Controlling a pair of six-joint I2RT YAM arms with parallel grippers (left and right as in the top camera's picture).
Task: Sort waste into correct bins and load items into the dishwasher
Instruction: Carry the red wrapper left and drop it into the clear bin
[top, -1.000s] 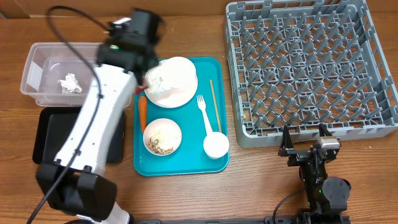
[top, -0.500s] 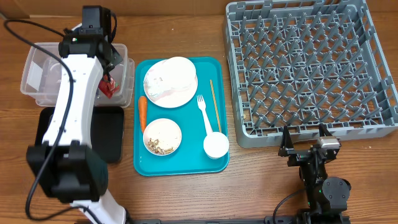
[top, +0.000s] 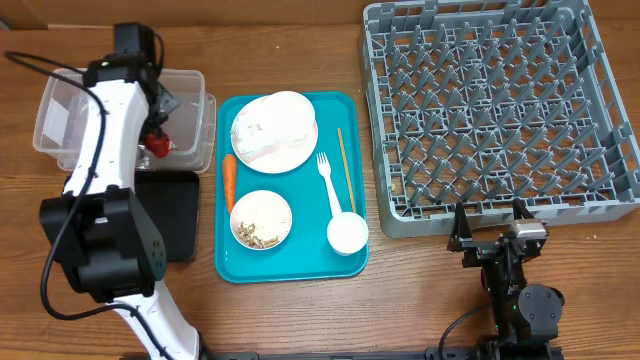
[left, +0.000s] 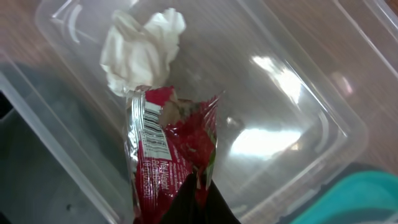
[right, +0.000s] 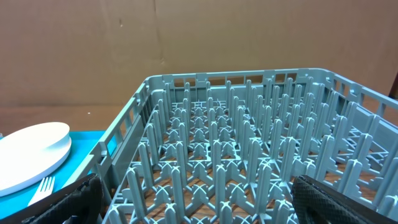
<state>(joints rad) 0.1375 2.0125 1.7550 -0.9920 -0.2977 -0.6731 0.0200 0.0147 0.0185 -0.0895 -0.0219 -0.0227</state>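
We can make out a barcode (left: 147, 115) near the top edge of the red snack wrapper (left: 171, 155), with white lettering down its side that is too blurred to read. The left tool (left: 198, 202) is pinched on the wrapper's lower end, and the wrapper hangs out ahead of its tips over the clear tub (left: 298, 118). Just beyond the wrapper's far end, the crumpled white napkin (left: 143, 50) lies on the tub floor.

A second ago this tool was over the white plate (top: 275, 130) on the teal tray (top: 300, 270). Half a second ago it was already above the tub with the wrapper, and it has since moved a little farther from the tray. The plate is now uncovered, and the carrot (top: 229, 180) lies between it and the tool, on the tray's near edge. The black tray (top: 185, 230) sits on the bench (top: 300, 320) just behind the tool, touching the tub.

The right tool (top: 489, 238) has not moved. Its fingers are spread wide, and the grey dish rack (right: 249, 155) is right in front of them.
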